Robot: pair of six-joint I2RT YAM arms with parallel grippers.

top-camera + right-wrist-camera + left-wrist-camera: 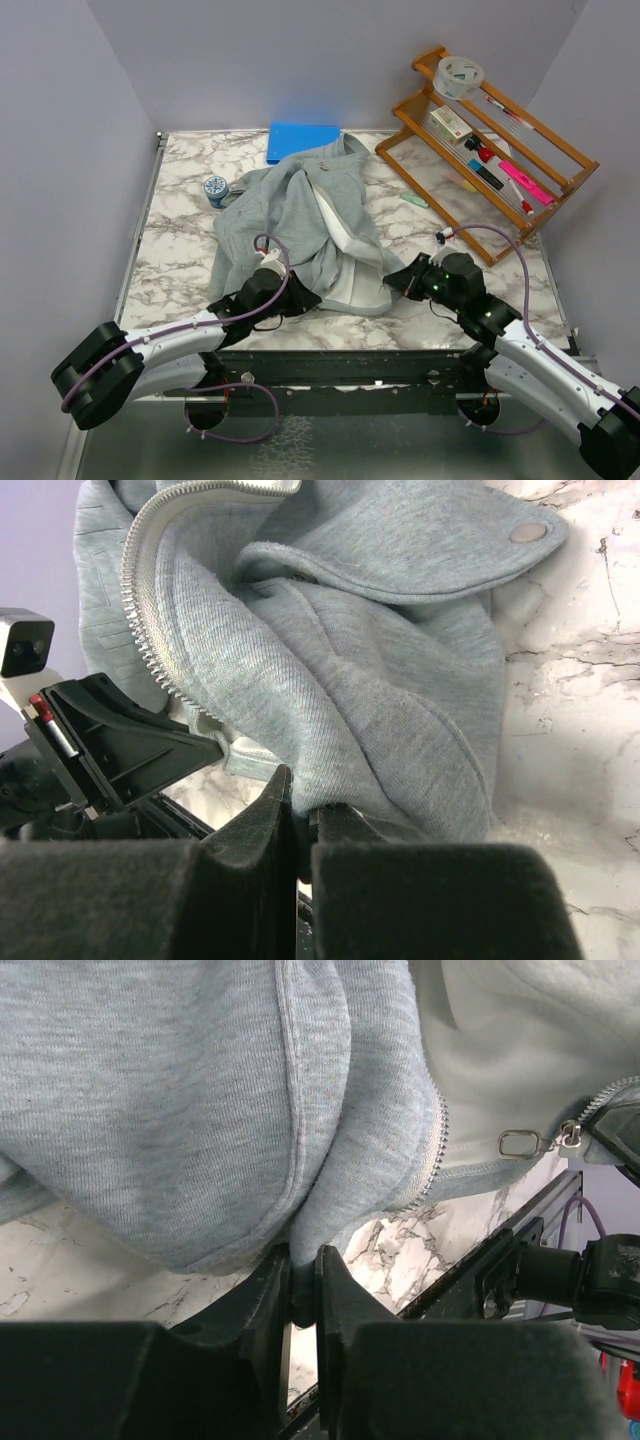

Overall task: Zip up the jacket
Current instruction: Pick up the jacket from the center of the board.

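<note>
- The left gripper (pixel 298 297) lay low, pointing toward 2 o'clock, clamped on the jacket (pixel 300 215) hem.
- The right gripper (pixel 397 280) pointed toward 10 o'clock, pinching the hem's opposite corner.

Blue pad (pixel 303 141) at the far edge; wooden rack (pixel 540 123) at right; perhaps a small tin (pixel 216 190) at left.

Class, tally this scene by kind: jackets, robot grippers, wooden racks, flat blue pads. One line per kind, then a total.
Jackets: 1, the grey jacket
Robot grippers: 2, the left gripper and the right gripper, each shut on the jacket's fabric
Wooden racks: 1, the wooden rack
Flat blue pads: 1, the blue pad
Total: 5
</note>
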